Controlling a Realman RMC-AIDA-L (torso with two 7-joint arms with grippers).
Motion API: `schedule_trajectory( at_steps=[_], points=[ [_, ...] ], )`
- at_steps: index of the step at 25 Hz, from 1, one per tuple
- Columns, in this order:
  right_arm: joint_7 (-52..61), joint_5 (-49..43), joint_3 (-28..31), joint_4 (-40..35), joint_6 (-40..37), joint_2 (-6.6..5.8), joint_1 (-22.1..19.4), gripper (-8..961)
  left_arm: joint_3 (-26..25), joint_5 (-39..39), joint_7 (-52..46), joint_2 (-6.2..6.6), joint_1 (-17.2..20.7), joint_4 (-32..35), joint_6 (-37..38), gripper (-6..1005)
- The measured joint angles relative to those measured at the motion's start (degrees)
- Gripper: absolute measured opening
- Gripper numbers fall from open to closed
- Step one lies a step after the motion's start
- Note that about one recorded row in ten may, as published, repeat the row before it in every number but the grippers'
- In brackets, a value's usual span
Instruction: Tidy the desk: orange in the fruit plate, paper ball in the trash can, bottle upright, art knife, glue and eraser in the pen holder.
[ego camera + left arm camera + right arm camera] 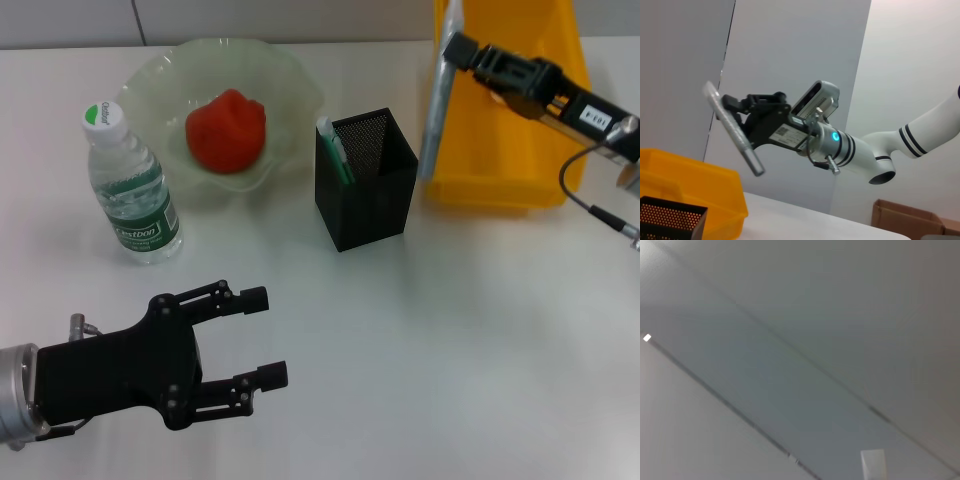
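Your art knife (438, 95) is a long grey bar clamped at its upper end in the right gripper (462, 52), hanging in the air at the far right over the left edge of the yellow bin (500, 150), just right of the pen holder (365, 180). A green-tipped stick (334, 148) already stands in the holder, the orange (226, 130) sits in the plate (280, 80), and the bottle (128, 185) is upright at far left. Your left gripper (255, 337) hovers near left, fingers wide apart and holding nothing.
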Motion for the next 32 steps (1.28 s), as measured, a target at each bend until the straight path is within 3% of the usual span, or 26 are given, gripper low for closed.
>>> schedule_trajectory(
  at_steps=[9,14,15,22,32],
  points=[
    [-7.22,3.0,0.63,3.65,5.55,0.21,2.72,120,0.0,0.0,1.27,-0.01,-0.21,-0.3,0.19,783],
    [-18.76,3.03,0.12,6.46,8.34,0.43,5.43,120,0.04,0.0,1.35,-0.08,-0.29,-0.33,0.19,783],
    [-25.24,3.03,0.12,7.92,9.57,0.48,6.41,120,0.04,0.0,1.37,-0.08,-0.29,-0.33,0.19,783],
    [-41.24,3.02,0.13,10.48,10.82,0.52,7.77,119,0.03,0.01,1.44,-0.08,-0.24,-0.33,0.19,783],
    [-48.07,2.3,-1.97,10.79,12.03,0.58,8.27,118,0.0,0.0,1.45,-0.08,0.17,-0.42,0.33,783]
  ],
)
